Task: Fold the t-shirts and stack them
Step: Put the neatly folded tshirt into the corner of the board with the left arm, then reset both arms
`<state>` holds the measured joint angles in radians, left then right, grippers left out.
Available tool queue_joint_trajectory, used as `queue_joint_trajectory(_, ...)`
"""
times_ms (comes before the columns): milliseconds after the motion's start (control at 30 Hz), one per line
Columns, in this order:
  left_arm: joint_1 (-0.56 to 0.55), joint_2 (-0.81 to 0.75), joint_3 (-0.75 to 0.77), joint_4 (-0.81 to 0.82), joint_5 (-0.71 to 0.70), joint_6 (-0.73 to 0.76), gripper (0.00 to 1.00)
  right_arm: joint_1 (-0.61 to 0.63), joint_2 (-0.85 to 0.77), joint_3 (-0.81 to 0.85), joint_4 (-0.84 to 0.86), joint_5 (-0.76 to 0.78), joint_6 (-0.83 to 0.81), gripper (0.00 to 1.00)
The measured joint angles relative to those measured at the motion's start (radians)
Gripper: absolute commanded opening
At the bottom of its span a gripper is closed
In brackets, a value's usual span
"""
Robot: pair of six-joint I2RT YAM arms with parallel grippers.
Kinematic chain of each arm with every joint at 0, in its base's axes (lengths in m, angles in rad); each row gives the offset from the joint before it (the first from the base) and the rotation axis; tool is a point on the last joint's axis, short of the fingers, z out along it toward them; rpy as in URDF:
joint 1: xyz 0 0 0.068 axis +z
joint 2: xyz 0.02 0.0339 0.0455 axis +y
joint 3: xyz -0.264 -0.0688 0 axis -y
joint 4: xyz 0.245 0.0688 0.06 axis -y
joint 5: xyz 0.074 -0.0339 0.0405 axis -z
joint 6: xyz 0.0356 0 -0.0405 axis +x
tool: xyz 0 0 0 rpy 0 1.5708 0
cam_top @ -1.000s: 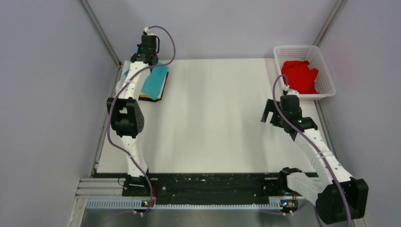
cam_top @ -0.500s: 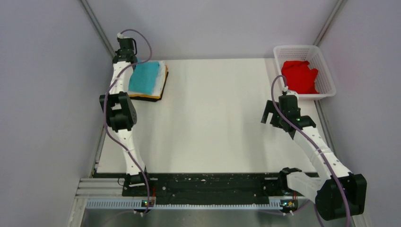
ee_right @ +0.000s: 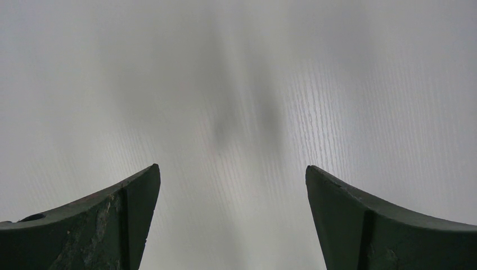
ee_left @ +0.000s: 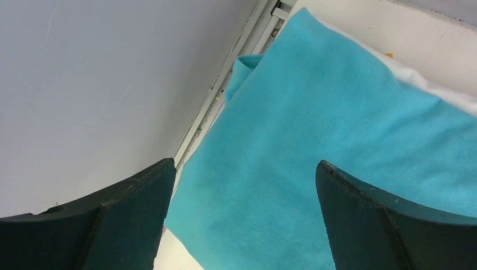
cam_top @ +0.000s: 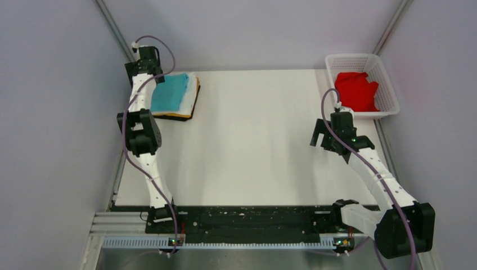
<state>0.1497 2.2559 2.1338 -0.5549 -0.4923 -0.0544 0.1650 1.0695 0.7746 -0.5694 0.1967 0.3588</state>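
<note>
Turquoise-blue soft cloth t-shirt (cam_top: 170,93) is lying folded on top of the stack at the far-left corner of the white table (cam_top: 253,140), w/ a white folded t-shirt (cam_top: 196,85) peeking out along its right edge & an orange-yellow folded t-shirt (cam_top: 179,116) below it, a black one at the bottom. Bright red cloth t-shirt (cam_top: 356,90) is sitting crumpled in the white plastic lattice basket (cam_top: 390,95) at the far-right corner, not yet folded. L gripper (ee_left: 243,169) is hovering over the stack's left edge by the wall, jaws spread wide, nothing btw them. R gripper (ee_right: 232,169) is hanging over bare tabletop just in front of the basket, jaws also spread, empty. Prob. step in hand: four stacked, red one remaining. Next move is calling for the R arm to reach into the basket, pinch the red cloth & drag it onto open table for flattening, w/ the L arm swinging to centre to help.
</note>
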Motion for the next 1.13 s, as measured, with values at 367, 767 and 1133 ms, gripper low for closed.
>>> queue_joint_trajectory(367,-0.019,-0.178,-0.113,-0.051,0.151,-0.111,0.99,0.0,-0.06,0.0,0.01,-0.005,0.009,0.99)
queue_joint_trajectory(767,-0.168,-0.677,-0.721,0.053,0.455,-0.34,0.99,0.0,-0.163,-0.034,0.031,-0.014,0.063,0.99)
queue_joint_trajectory(1133,-0.486,-1.359,-1.421,0.112,0.439,-0.58,0.99,0.0,-0.433,-0.218,0.076,-0.007,0.153,0.99)
